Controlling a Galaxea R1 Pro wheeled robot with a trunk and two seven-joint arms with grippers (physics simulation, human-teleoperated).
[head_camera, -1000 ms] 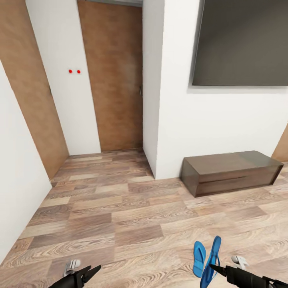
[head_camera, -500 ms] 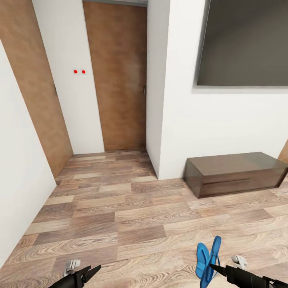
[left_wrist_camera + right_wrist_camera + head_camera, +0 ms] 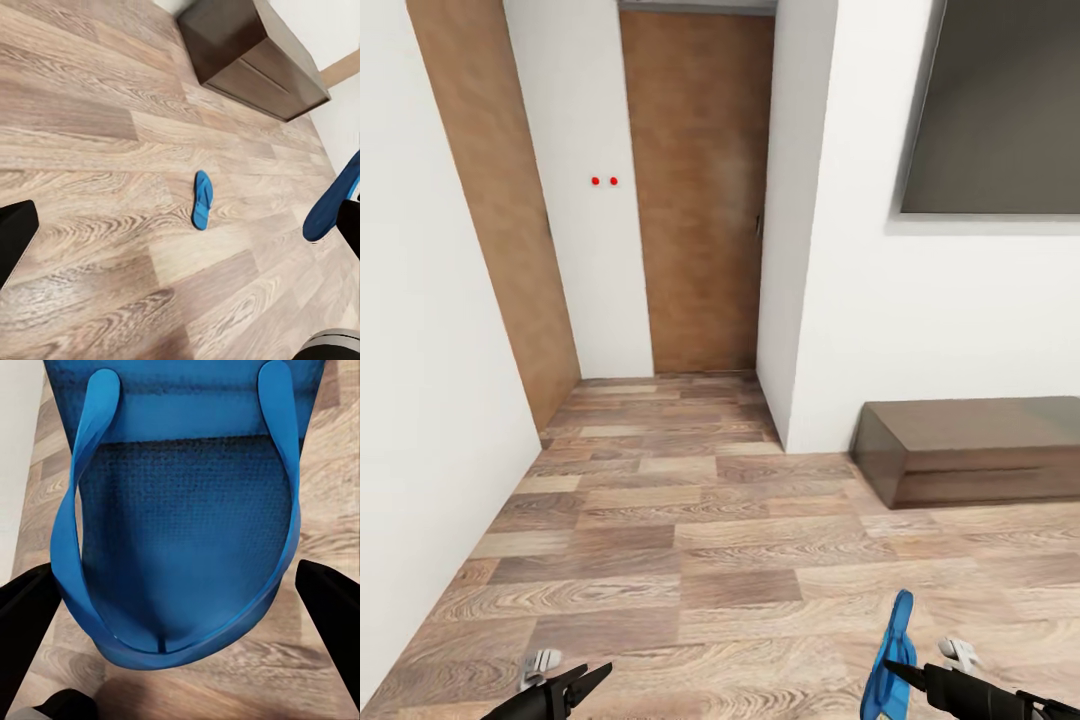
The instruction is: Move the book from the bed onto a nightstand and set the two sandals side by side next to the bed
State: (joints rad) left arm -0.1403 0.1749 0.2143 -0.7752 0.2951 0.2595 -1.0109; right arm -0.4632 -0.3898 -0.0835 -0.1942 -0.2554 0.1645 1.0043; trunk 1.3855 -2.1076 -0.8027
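My right gripper (image 3: 897, 670) is shut on one bright blue sandal (image 3: 890, 655), which hangs toe-down at the lower right of the head view. The right wrist view shows its footbed and thong straps (image 3: 180, 547) close up between the dark fingers (image 3: 26, 615). The other sandal (image 3: 202, 199) lies flat on the wood floor in the left wrist view, with the held sandal (image 3: 331, 201) off to one side. My left gripper (image 3: 582, 682) is low at the left, open and holding nothing. The book, the bed and the nightstands are out of view.
A long low dark-wood bench (image 3: 970, 450) stands against the white wall at the right, under a dark wall panel (image 3: 1000, 100). A wall corner (image 3: 805, 300) juts out beside a short passage ending at a brown door (image 3: 700, 200). A white wall (image 3: 420, 400) is close on the left.
The whole head view has swung left, so door, corner and bench sit further right in the picture. The floor sandal has slipped behind the held one. Both grippers keep their pose.
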